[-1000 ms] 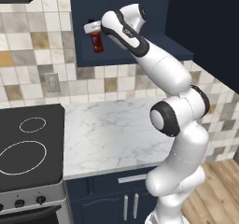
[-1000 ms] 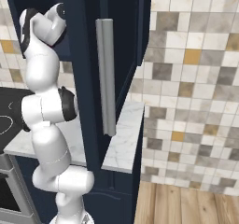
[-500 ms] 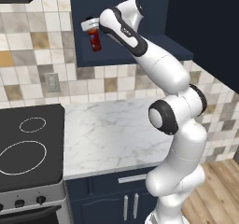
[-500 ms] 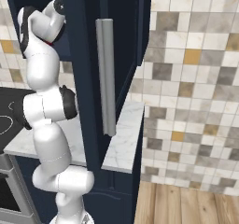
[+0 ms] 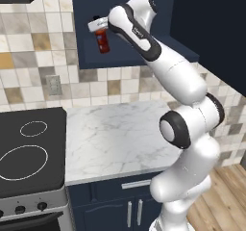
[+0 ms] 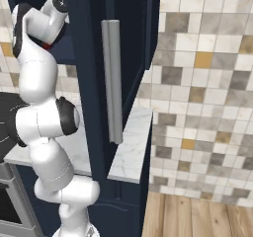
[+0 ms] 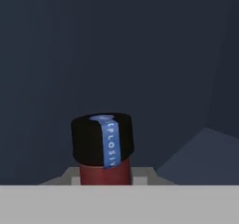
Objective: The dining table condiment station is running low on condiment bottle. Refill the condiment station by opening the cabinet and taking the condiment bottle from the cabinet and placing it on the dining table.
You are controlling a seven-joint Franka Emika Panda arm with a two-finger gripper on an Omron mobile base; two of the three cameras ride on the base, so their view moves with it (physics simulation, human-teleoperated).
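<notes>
Now the claw grips the slim, glossy red condiment bottle just below its black cap, higher than before, before the matte navy cabinet.

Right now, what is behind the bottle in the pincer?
Behind the small red black-capped condiment bottle lies the dark navy cabinet interior, its back wall and a stretch of shelf floor. The bottle and pincer cover the floor directly behind them.

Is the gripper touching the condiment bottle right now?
Touching: in the hand view the fingers sit flush against both sides of the condiment bottle.
</notes>
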